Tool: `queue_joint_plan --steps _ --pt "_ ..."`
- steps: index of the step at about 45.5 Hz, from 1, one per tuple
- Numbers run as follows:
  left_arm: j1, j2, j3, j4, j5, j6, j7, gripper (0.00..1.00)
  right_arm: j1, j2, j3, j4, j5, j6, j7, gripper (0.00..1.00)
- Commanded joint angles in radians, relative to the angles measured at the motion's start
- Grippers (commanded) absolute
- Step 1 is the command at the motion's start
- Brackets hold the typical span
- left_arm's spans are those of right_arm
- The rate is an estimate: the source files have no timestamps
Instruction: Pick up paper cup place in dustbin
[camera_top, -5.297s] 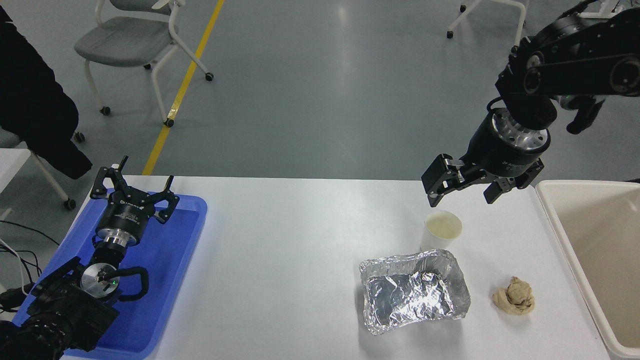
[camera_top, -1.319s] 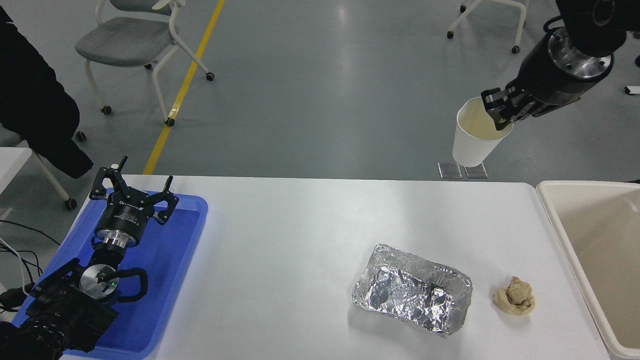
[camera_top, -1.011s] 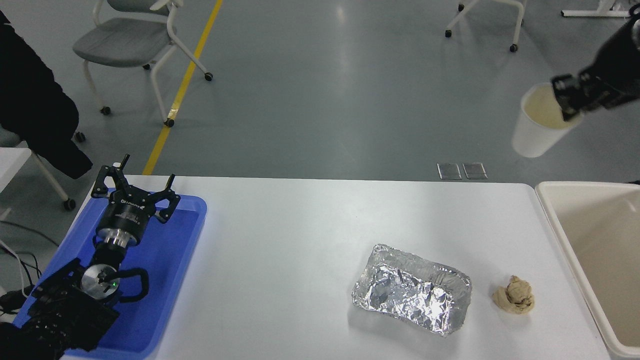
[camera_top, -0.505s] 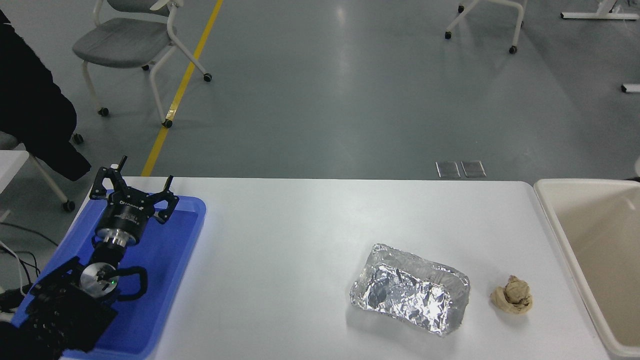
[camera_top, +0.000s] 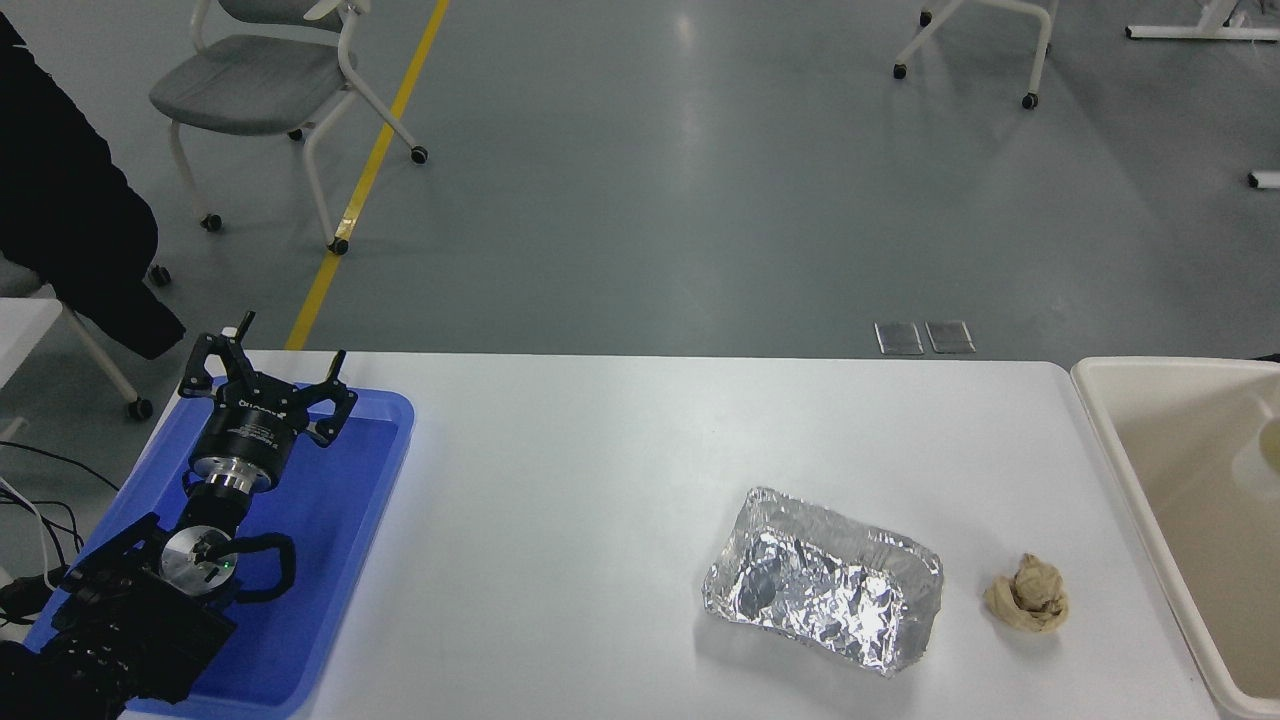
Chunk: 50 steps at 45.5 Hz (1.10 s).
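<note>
The paper cup (camera_top: 1262, 455) shows as a pale, blurred white shape with a cream inside, within the dustbin at the picture's right edge. My right gripper holds it. The dustbin (camera_top: 1170, 367) is a large cream tub with a thick rim, standing off the table's right end and partly cut off by the frame. My right arm and gripper are out of view. My left gripper (camera_top: 265, 375) is open and empty, parked over the blue tray at the lower left.
A crumpled silver foil tray (camera_top: 825, 590) and a crumpled brown paper wad (camera_top: 1028, 593) lie on the white table (camera_top: 600, 480) near its right front. A flat blue tray (camera_top: 350, 500) lies at the left. A person's dark coat (camera_top: 60, 200) and chairs are beyond the table.
My right gripper lifted the cup off the table, carried it right and out of view. The cup now shows inside the dustbin, still held by the gripper. The foil tray has shifted.
</note>
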<state>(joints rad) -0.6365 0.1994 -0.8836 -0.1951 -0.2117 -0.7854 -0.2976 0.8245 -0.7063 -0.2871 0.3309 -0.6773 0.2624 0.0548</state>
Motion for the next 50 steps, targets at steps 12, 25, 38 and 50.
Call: queue_joint_plan --steps 12,25,38,50 --pt "0.000 0.000 0.000 0.000 0.000 0.000 -0.002 1.00 -0.151 0.126 0.249 -0.096 0.031 -0.126 -0.067 0.06" --pt "0.000 0.000 0.000 0.000 0.000 0.000 0.000 1.00 -0.140 0.123 0.236 -0.095 0.042 -0.120 -0.061 1.00" --pt "0.000 0.000 0.000 0.000 0.000 0.000 0.000 1.00 0.001 0.113 0.086 -0.075 0.036 -0.086 -0.059 1.00" --pt "-0.002 -0.002 0.000 0.000 0.000 0.000 0.002 1.00 0.343 -0.068 -0.184 0.318 0.021 -0.057 -0.069 1.00"
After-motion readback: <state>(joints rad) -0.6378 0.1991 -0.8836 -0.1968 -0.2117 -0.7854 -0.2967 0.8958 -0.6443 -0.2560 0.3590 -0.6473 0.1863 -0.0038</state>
